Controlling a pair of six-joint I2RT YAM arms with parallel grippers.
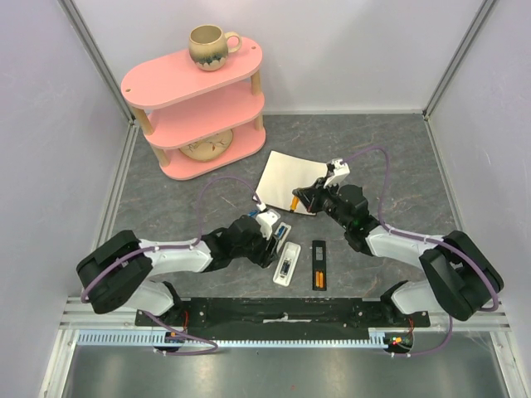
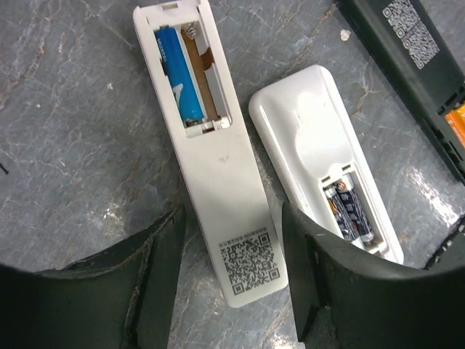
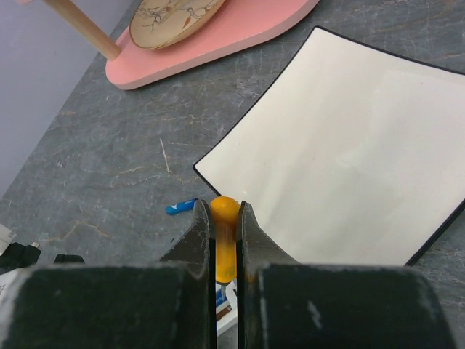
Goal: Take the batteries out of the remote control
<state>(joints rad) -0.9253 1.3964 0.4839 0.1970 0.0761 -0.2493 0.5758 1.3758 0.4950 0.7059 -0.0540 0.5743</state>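
Three remotes sit on the table with their battery bays showing, and I'd say this job is only just started. In the left wrist view, the slim white remote point(image 2: 218, 182) has one blue battery point(image 2: 178, 76) in its left slot, and the right slot is empty. Just beside it, the stubby white remote point(image 2: 312, 138) has two dark batteries point(image 2: 352, 214) inside. The black remote point(image 2: 414, 65) in the upper right corner shows at least one orange battery point(image 2: 454, 120).

In the right wrist view, left of centre, a loose blue cell point(image 3: 180, 208) lies on the table just off the white plate point(image 3: 349, 145). It's probably the one missing from the slim remote.

The left gripper point(image 2: 232, 218) is spread wide, straddling the slim remote's bottom end and holding nothing. The right gripper point(image 3: 223, 211) is clamped on an orange cylinder point(image 3: 224, 240) by the plate's corner. I can't tell if that's a battery or a tool.
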